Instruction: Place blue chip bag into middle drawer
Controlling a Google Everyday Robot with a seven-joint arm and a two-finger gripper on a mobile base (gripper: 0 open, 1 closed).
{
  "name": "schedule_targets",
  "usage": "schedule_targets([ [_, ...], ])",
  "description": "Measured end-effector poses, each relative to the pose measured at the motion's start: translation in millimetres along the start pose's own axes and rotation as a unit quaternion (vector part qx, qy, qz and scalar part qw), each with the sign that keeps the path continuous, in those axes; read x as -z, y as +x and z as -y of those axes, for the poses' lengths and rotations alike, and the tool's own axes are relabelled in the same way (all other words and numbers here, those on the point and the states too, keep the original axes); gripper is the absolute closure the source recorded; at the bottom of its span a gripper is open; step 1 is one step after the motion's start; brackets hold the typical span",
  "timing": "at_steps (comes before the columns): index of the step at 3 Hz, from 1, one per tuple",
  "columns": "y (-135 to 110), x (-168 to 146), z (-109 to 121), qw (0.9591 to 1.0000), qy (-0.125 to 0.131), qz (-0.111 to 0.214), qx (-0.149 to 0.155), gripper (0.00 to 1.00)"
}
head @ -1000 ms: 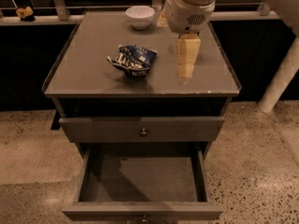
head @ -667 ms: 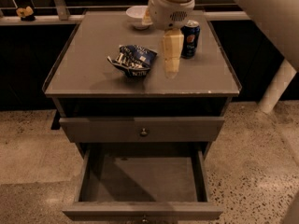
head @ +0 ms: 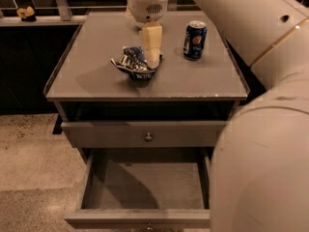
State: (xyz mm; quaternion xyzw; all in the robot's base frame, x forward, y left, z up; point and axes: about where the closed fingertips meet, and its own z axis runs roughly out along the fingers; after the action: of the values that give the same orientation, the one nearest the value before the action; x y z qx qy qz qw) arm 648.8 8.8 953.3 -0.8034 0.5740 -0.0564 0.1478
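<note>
Gripper [head: 153,62] arrives at the blue chip bag [head: 130,64].
It has swung left across the tabletop to the bag's right edge, so a grasp looks next; it is open. The crumpled bag lies mid-table, long axis roughly left-right, above the open middle drawer [head: 145,185].
</note>
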Motion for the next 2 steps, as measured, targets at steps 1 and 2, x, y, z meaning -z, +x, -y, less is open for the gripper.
schedule_targets([
  [1,3,-25,28,0.9987,0.006,-0.033,-0.038,0.00],
  [2,14,-53,41,0.9942,-0.003,-0.051,-0.095,0.00],
])
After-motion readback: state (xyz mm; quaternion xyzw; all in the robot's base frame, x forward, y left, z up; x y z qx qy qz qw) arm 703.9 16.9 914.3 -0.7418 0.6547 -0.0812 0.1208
